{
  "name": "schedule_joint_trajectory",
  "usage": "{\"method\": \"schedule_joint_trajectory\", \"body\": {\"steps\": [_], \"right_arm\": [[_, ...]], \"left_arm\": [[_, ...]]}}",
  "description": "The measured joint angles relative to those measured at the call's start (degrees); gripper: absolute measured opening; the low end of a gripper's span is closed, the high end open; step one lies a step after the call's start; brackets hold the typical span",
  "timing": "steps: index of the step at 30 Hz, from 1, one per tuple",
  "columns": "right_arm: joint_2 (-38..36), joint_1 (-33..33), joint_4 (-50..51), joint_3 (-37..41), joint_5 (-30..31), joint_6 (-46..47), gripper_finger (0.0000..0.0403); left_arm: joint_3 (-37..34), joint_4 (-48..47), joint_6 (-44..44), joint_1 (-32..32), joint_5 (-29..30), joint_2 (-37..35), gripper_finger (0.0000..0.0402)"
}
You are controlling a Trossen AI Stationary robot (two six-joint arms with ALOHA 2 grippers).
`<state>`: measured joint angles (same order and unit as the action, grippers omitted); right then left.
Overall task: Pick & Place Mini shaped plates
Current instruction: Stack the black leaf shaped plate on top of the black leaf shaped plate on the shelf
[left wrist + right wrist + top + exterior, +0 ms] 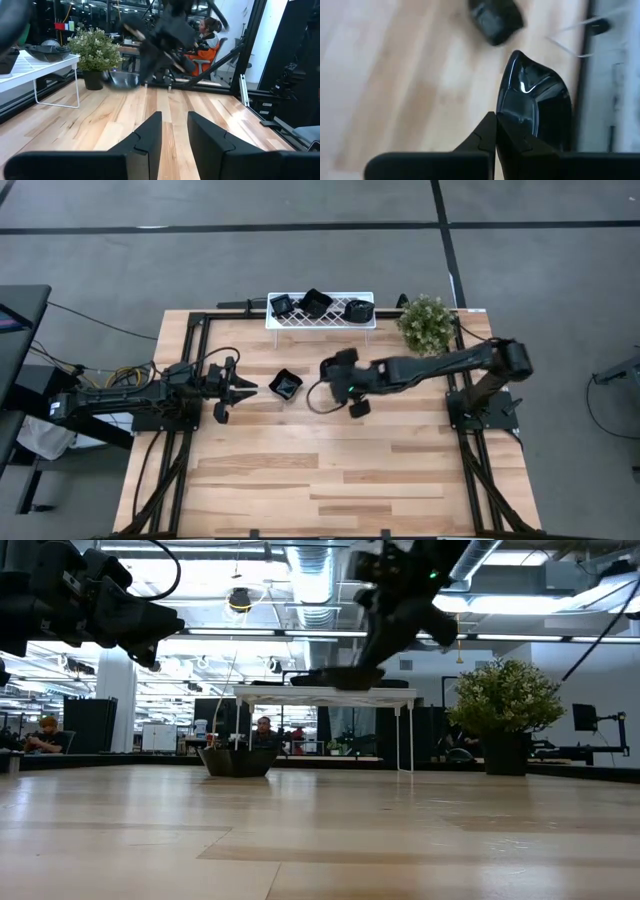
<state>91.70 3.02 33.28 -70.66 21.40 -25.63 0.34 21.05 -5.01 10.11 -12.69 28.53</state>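
My right gripper is shut on a glossy black dish, held in the air over the table's middle, about level with the rack's top in the low view. Another black dish rests on its base on the table between the two grippers; it also shows in the low view and the right wrist view. Three more black dishes sit on the white lattice rack at the far edge. My left gripper is open and empty, left of the table dish. My right gripper pinches the dish's rim at one edge between its two fingers. The fingers slant down onto it from above. The dish is lifted clear of the table and lies nearly level, sticking out sideways from the fingertips.
A potted plant stands at the far right, beside the rack. Black frame rails run along the table's left and right sides. The near half of the wooden table is bare. People sit in the room beyond.
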Motion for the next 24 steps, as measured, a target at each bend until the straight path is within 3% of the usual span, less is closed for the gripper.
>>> {"method": "schedule_joint_trajectory", "body": {"steps": [7,13,18,24], "right_arm": [[-9.7,-7.5,3.7,1.6,1.2,-11.6,0.0001],[-12.5,-17.0,3.1,1.6,0.1,-28.0,0.0000],[-11.8,-25.7,-0.7,1.6,-6.4,-29.9,0.0000],[-9.1,-31.8,-4.2,1.5,-9.1,-32.0,0.0000]], "left_arm": [[0.0,0.0,0.0,0.0,0.0,0.0,0.0095],[0.0,0.0,0.0,0.0,0.0,0.0,0.0095],[0.0,0.0,0.0,0.0,0.0,0.0,0.0095],[0.0,0.1,0.0,0.0,0.0,0.0,0.0095]]}}
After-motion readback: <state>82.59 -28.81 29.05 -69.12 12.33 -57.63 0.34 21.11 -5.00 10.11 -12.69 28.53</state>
